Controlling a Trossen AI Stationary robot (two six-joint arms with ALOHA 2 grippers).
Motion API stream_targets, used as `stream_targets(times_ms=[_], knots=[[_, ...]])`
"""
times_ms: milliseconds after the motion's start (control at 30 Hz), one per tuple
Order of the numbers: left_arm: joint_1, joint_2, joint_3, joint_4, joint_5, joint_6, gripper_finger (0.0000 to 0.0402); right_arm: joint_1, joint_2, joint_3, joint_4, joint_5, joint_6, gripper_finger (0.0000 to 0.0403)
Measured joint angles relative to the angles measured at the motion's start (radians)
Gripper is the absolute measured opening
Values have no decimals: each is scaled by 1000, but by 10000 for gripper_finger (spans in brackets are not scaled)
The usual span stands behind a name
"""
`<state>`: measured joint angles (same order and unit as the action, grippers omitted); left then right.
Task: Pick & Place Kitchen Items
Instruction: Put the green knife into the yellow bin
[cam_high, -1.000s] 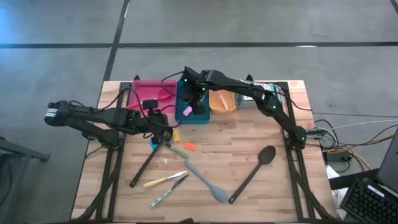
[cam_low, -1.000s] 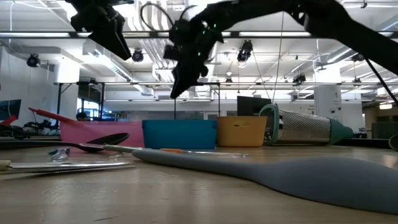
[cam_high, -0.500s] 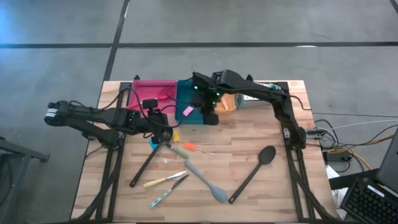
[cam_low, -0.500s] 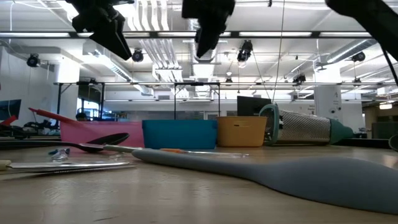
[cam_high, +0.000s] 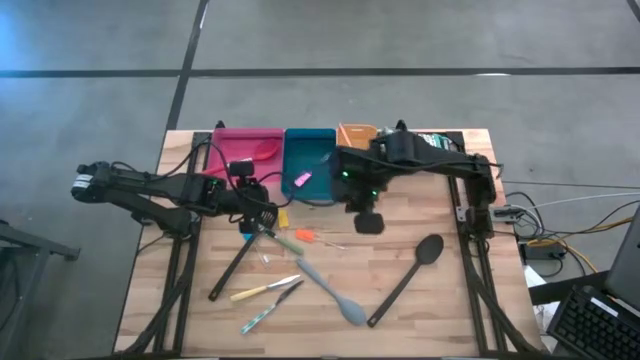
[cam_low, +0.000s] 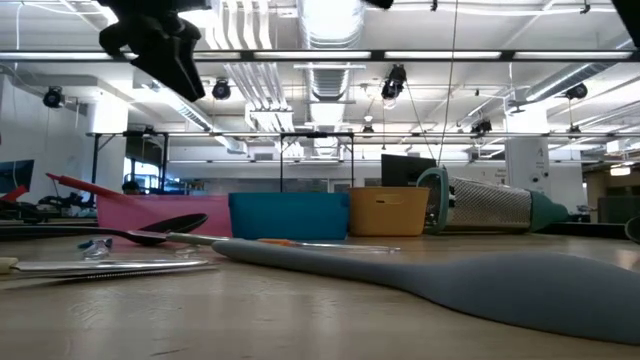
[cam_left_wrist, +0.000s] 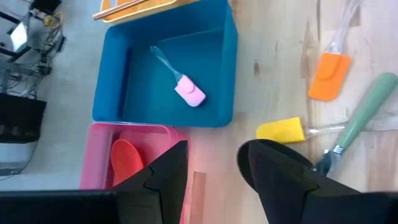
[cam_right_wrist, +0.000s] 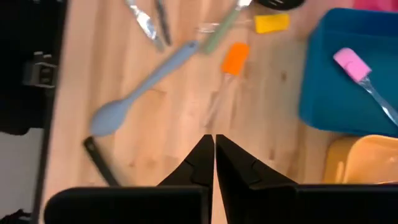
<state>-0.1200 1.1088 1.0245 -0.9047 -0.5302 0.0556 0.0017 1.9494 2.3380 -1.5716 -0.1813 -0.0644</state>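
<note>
pale wood-plank table (cam_high: 460, 300), glossy plastic teal tray (cam_left_wrist: 111, 87), matt grey spoon (cam_right_wrist: 146, 78)

Wooden table (cam_high: 440, 300), three trays (cam_high: 308, 160), grater (cam_high: 432, 140), scattered utensils (cam_high: 330, 292)

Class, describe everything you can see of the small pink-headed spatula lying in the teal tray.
The pink-headed spatula is a small tool with a soft-looking, pale pink rectangular head and a slim, clear, bluish handle. It lies flat and diagonal on the floor of the teal tray, which holds nothing else. Neither gripper touches it; it shows loose on the tray floor, and no contact with the tray walls can be made out.
</note>
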Motion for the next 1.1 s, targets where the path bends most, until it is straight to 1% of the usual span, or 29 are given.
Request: stream_targets(times_ms=[133,233,333,400,433,533,633,700,767,867,967,1100], knots=[[0,0,0,-13,19,-8,174,65,-50,-23,1,1,85,9],[0,0,-5,-16,48,-13,174,117,-90,-67,1,8,119,9],[0,1,-26,-19,98,-13,174,167,-119,-141,24,111,119,9],[-1,2,-43,-18,106,-15,174,187,-130,-203,47,188,107,9],[-1,2,-54,-16,106,-19,174,191,-131,-231,57,208,92,9],[-1,3,-86,-16,107,-35,174,193,-130,-286,93,205,58,8],[-1,3,-109,-14,107,-42,174,193,-120,-310,235,192,104,8],[-1,3,-115,-12,111,-46,174,192,-109,-319,280,142,90,8],[0,3,-116,-11,128,-48,174,192,-101,-320,324,104,25,8],[0,4,-126,31,164,-46,174,191,-100,-319,331,107,-27,8],[0,8,-157,77,196,-12,174,186,-99,-336,332,112,21,8],[5,43,-193,130,227,45,174,185,-97,-398,327,152,83,8]])
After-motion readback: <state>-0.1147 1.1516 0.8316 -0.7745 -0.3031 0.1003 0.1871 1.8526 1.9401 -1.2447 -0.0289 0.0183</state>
